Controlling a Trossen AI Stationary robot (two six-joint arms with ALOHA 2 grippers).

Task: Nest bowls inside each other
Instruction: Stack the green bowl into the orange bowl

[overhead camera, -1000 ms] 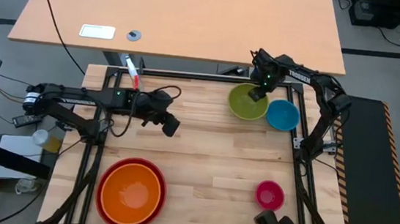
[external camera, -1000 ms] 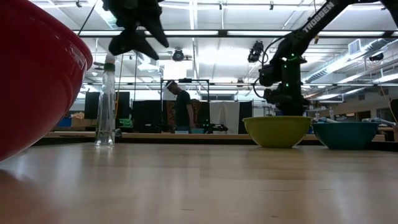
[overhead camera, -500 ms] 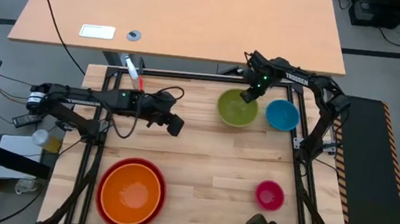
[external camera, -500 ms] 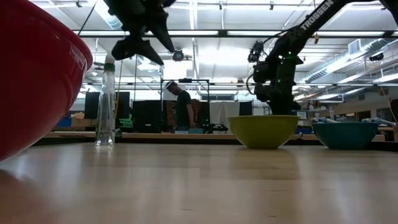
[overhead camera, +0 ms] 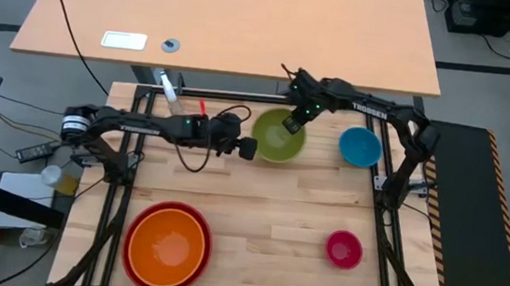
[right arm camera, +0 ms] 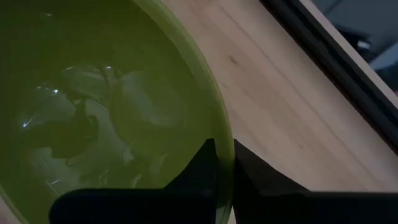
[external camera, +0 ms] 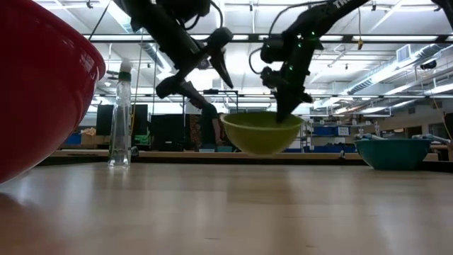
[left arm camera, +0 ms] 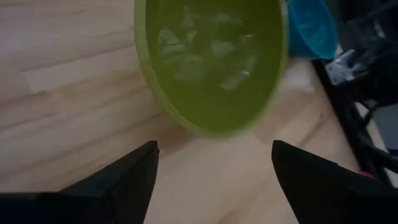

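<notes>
While pinched at its rim by the right gripper (overhead camera: 292,120), the glossy green bowl (overhead camera: 274,140) hangs tilted.
Left gripper (overhead camera: 249,148), fingers spread, waits just beside it.

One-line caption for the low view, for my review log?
Right end effector lifts the green bowl by its rim while the open left end effector hovers beside it.

Wood table (overhead camera: 268,201); on it: red bowl (overhead camera: 202,221), blue bowl (overhead camera: 360,146), pink bowl (overhead camera: 343,249).
</notes>
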